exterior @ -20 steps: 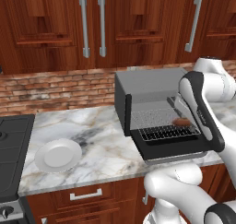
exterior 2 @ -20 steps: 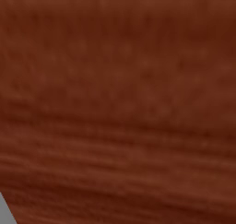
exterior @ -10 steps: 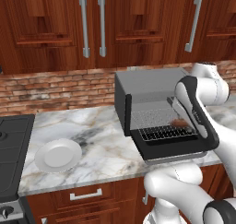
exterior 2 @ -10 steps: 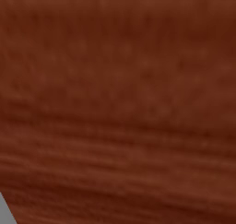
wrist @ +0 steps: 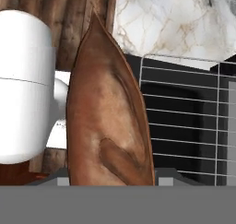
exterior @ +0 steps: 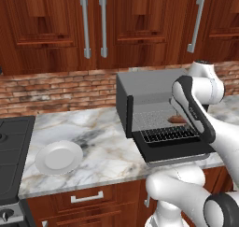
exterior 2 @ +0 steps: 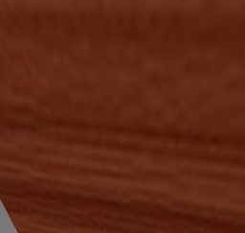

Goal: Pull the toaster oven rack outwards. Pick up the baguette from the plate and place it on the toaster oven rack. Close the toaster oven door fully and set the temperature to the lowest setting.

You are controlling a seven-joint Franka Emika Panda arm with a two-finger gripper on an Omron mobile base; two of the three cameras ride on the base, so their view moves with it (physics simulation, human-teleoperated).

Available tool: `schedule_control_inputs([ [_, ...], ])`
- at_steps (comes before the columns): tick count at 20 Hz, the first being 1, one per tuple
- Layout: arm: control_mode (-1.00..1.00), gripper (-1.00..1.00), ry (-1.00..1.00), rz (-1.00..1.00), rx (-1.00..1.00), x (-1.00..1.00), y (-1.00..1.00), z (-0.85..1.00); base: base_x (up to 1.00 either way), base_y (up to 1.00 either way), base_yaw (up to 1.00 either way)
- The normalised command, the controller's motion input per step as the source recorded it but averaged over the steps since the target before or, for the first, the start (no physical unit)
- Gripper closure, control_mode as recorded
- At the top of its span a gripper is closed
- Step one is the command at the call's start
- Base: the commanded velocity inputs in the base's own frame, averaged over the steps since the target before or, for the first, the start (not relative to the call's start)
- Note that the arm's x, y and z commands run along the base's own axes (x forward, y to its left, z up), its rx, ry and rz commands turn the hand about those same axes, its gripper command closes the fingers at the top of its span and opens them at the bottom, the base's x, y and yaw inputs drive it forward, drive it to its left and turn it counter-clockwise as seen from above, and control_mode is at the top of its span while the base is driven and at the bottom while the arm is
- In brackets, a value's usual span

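The toaster oven [exterior: 149, 87] stands on the marble counter with its door [exterior: 179, 152] folded down flat. Its wire rack [exterior: 167, 131] is pulled out over the door. The golden-brown baguette [exterior: 176, 119] hangs just above the rack's right part, and my forearm hides most of it and the gripper. In the hand view the baguette [wrist: 108, 121] stands close and upright between the jaws, with the rack [wrist: 184, 126] beside and below it. The gripper is shut on the baguette. The white plate [exterior: 58, 157] lies bare on the counter's left.
A black stove [exterior: 11, 146] borders the counter at the far left. Wooden wall cabinets with silver handles [exterior: 93, 25] hang over the brick backsplash. The right base view faces a red-brown wooden panel [exterior 2: 122, 102] at close range. Drawers sit below the counter edge.
My arm has shifted slightly left and inward, carrying the baguette a little further over the rack. Plate, oven and door have not moved.
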Motion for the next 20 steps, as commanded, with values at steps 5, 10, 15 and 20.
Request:
schedule_control_inputs([
  [5, -1.00, 1.00, -0.04, 0.00, 0.00, 0.22, 0.00, -0.04, 0.00, 0.00, 0.00],
  [10, -1.00, 1.00, 0.00, 0.00, 0.00, 0.02, 0.00, -0.31, 0.00, 0.00, 0.00],
  [15, -1.00, 1.00, 0.00, 0.00, 0.00, 0.01, 0.00, -0.36, 0.00, 0.00, 0.00],
  [20, -1.00, 1.00, 0.00, 0.00, 0.00, 0.02, 0.00, -0.29, 0.00, 0.00, 0.00],
])
